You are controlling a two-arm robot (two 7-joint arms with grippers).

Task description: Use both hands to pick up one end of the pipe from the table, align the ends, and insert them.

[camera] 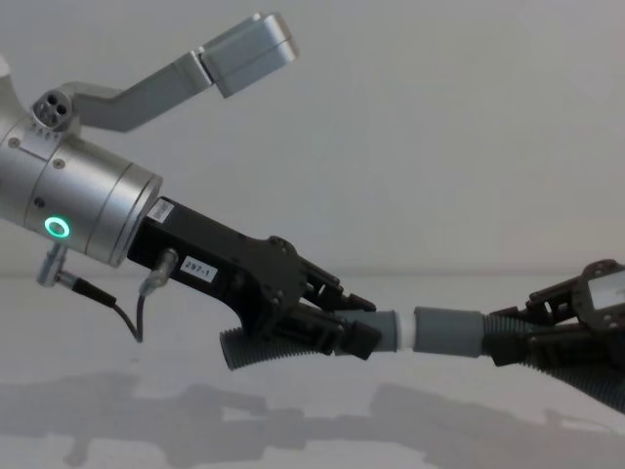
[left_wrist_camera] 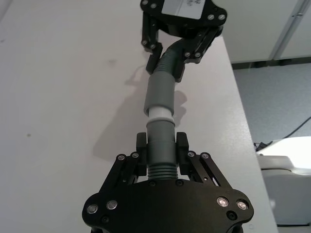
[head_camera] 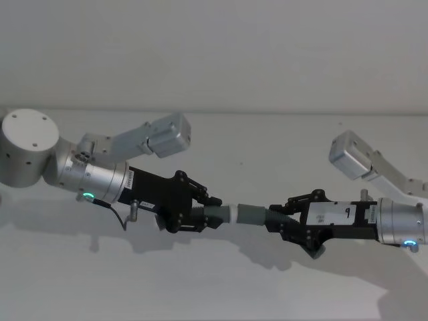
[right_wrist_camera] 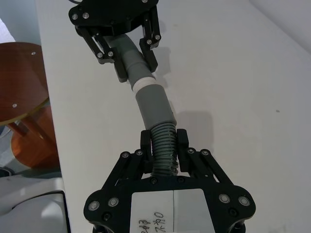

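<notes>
Both pipe pieces hang above the table (head_camera: 214,287), end to end in one line. My left gripper (head_camera: 200,212) is shut on the piece (left_wrist_camera: 161,150) that carries the white stub (left_wrist_camera: 160,114); its ribbed tail (camera: 264,354) hangs below the fingers. My right gripper (head_camera: 284,221) is shut on the ribbed hose (right_wrist_camera: 164,145) just behind the grey socket cuff (right_wrist_camera: 154,104). The white stub (camera: 398,330) meets the mouth of the socket cuff (camera: 449,334), and a white band shows between the two grey cuffs (head_camera: 232,212). The two grippers face each other, about one cuff length apart.
The table's edge (left_wrist_camera: 238,97) runs close beside the grippers in the left wrist view, with grey floor beyond it. A brown round stool (right_wrist_camera: 19,97) stands off the same edge. Arm shadows lie on the table (camera: 293,410) under the pipe.
</notes>
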